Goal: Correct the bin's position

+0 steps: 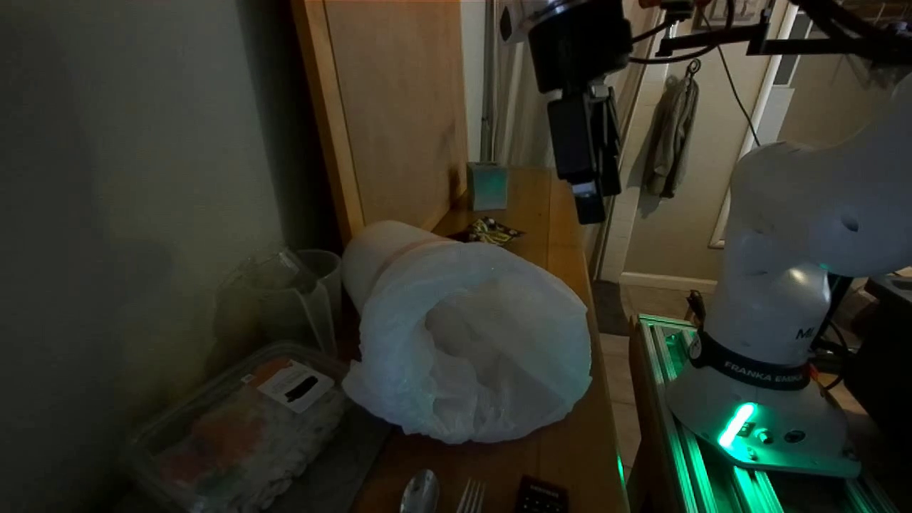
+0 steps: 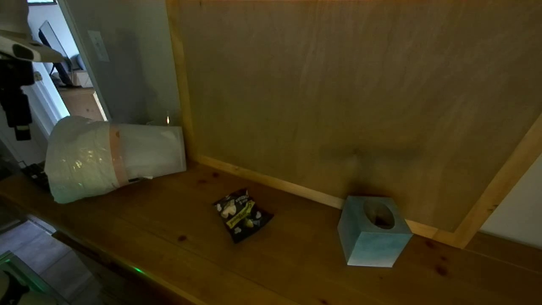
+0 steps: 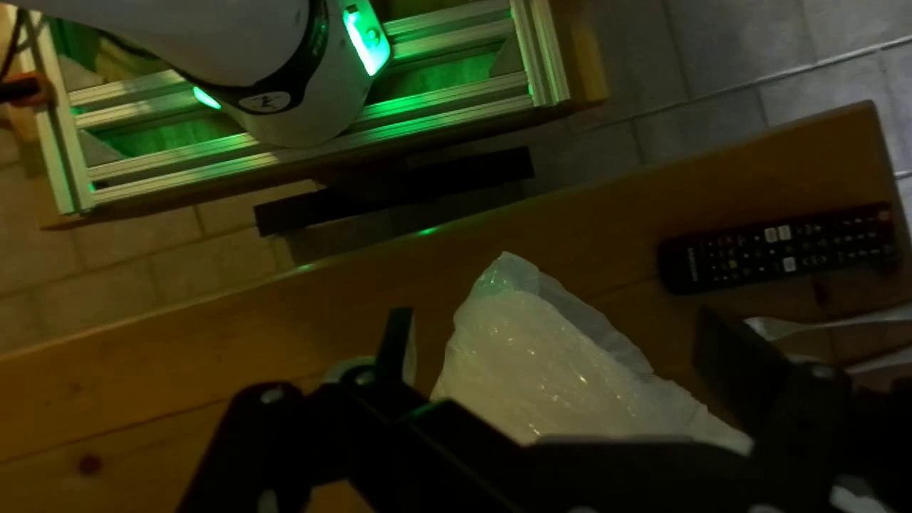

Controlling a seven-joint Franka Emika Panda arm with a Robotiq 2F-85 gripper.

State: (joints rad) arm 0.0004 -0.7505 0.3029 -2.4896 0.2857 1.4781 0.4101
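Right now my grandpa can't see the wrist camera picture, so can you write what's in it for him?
A bagged white bin shows between the dark fingers of the robot's open gripper, which hides part of it. A black remote lies to the right on the wooden table. At the top, green lights glow on the robot's base.

The arm (image 1: 773,235) stands beyond a long edge of the tabletop (image 2: 296,258). Its gripper (image 3: 553,320) hangs above, apparently near that edge though depth reads poorly, fingers (image 3: 395,342) down and spread apart.
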